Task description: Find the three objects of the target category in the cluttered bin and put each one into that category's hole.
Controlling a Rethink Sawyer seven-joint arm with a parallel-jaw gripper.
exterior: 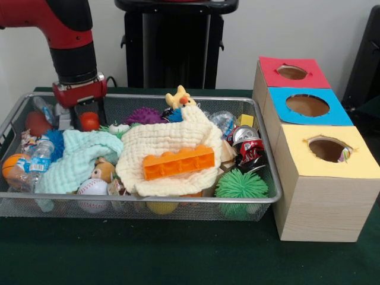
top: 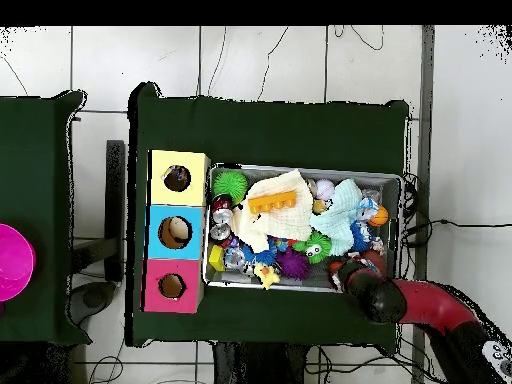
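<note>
- At the front view's far left we see the gripper point(exterior: 82, 116) lowered into the back left corner of the wire mesh bin point(exterior: 148, 207), its fingers wide apart with a small red-orange ball point(exterior: 89, 121) between them.
- Below it we find a crumpled water bottle point(exterior: 40, 155) against the left wall, an orange ball point(exterior: 12, 165) beside it, and a baseball point(exterior: 93, 189) near the front rim.
- Next we see a mint-green cloth point(exterior: 80, 157) draped over the left part of the heap, touching a cream waffle cloth point(exterior: 172, 145) that covers the middle.
- On the cream cloth we see an orange toy brick point(exterior: 178, 162) lying flat; behind it stand a purple spiky ball point(exterior: 144, 116) and a yellow toy duck point(exterior: 179, 97).
- Further right we note a crushed red can point(exterior: 247, 144) and a green spiky ball point(exterior: 240, 185) in the front right corner.
- We cannot make out any piece with the busy red, yellow, blue and green print among the bin's clutter.
- Just beside the bin we see three boxes in a row: the yellow-topped hole point(exterior: 328, 148) nearest, with a scrap of multicoloured print point(exterior: 344, 155) showing at its right edge, then the blue-topped hole point(exterior: 307, 105), then the red-topped hole point(exterior: 291, 72).
- From overhead we see the gripper point(top: 352, 272) over the bin's corner farthest from the boxes.
</note>
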